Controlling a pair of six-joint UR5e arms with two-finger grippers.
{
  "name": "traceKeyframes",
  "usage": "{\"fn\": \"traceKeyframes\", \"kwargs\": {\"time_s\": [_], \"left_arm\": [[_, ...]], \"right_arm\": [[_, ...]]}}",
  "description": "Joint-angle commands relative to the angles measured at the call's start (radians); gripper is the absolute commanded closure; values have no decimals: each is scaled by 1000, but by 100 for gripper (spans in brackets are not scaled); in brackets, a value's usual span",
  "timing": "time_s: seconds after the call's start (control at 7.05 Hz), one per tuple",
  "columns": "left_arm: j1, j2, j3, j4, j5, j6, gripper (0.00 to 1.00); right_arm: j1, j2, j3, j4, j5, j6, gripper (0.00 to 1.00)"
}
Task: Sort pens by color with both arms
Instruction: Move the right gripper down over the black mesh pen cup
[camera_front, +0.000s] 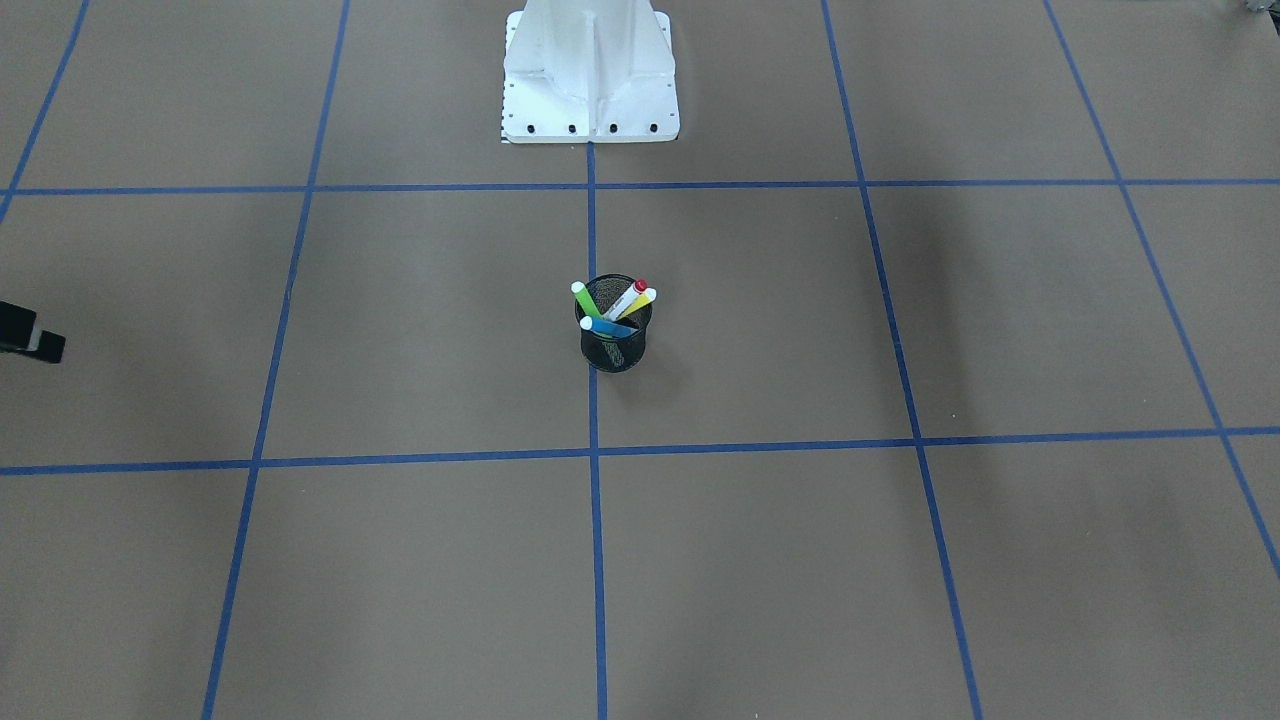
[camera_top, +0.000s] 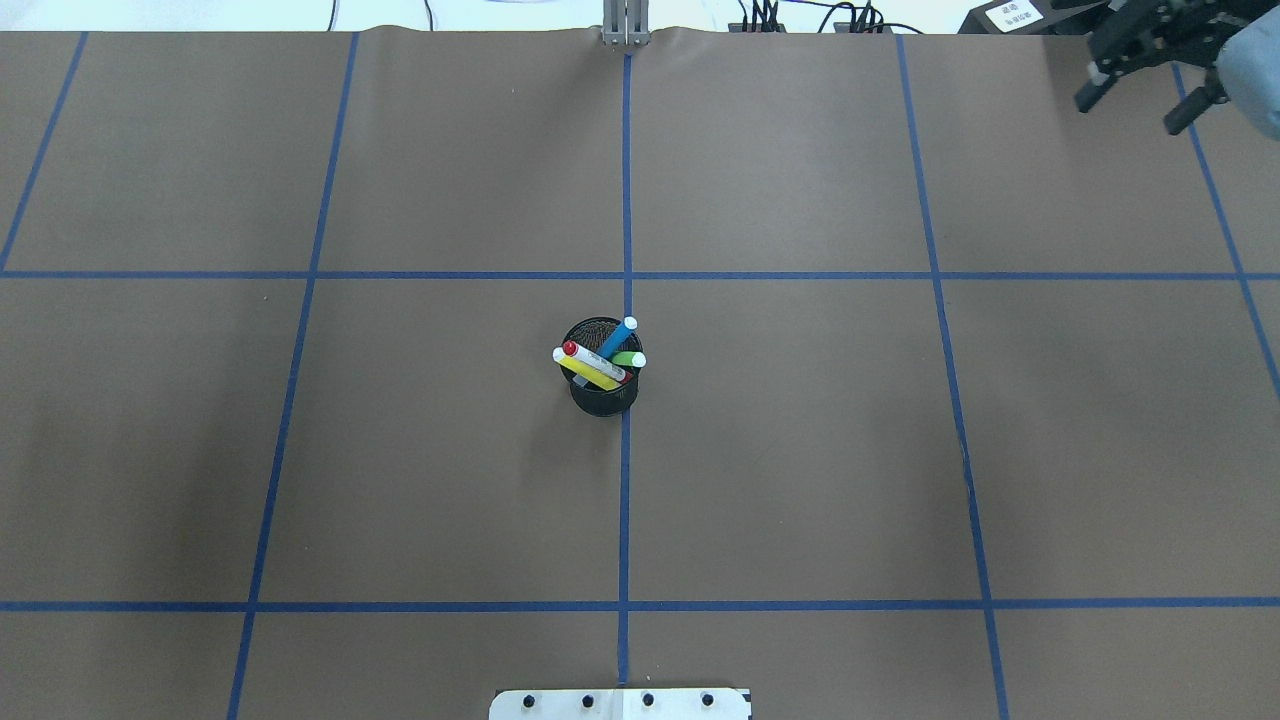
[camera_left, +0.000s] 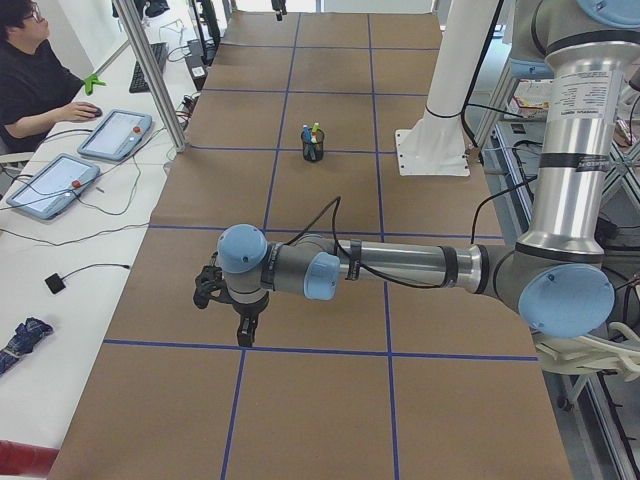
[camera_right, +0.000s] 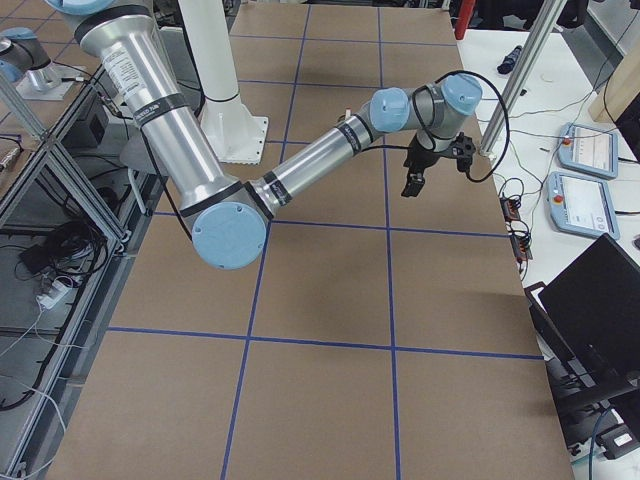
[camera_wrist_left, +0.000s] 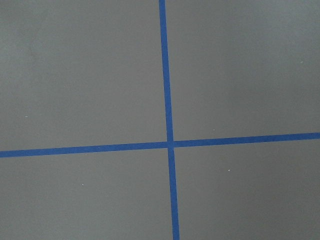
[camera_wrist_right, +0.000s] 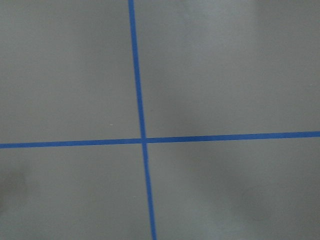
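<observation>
Four pens stand together in a black mesh cup (camera_front: 613, 350) at the table's middle: a green pen (camera_front: 586, 300), a blue pen (camera_front: 605, 326), a white red-capped pen (camera_front: 628, 297) and a yellow pen (camera_front: 642, 300). The cup (camera_top: 604, 395) also shows in the overhead view. My right gripper (camera_top: 1140, 108) is open and empty, high over the far right corner, far from the cup. My left gripper (camera_left: 225, 305) hangs over the table's left part, far from the cup; I cannot tell whether it is open. Both wrist views show only brown paper and blue tape.
The white pedestal base (camera_front: 590, 90) stands at the robot's side of the table. Blue tape lines (camera_top: 627, 200) split the brown paper into squares. An operator (camera_left: 30, 80) sits at a side desk with tablets (camera_left: 115, 135). A laptop (camera_right: 590, 300) stands beyond the table's far edge.
</observation>
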Motion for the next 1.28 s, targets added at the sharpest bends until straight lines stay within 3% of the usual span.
{"fn": "traceKeyframes", "kwargs": {"time_s": [0.0,0.14,0.43,0.85,1.13], "left_arm": [[1,14,-19,-1,-2,0,0],[2,14,-22,-1,-2,0,0],[2,12,-23,-1,-2,0,0],[2,12,-23,1,-2,-3,0],[2,14,-23,1,-2,-3,0]], "right_arm": [[-142,141,-36,14,22,257,0],[-201,193,-76,44,21,321,0],[-307,194,-177,317,16,414,0],[-401,218,-192,400,13,478,1],[-433,277,-305,549,10,583,1]]}}
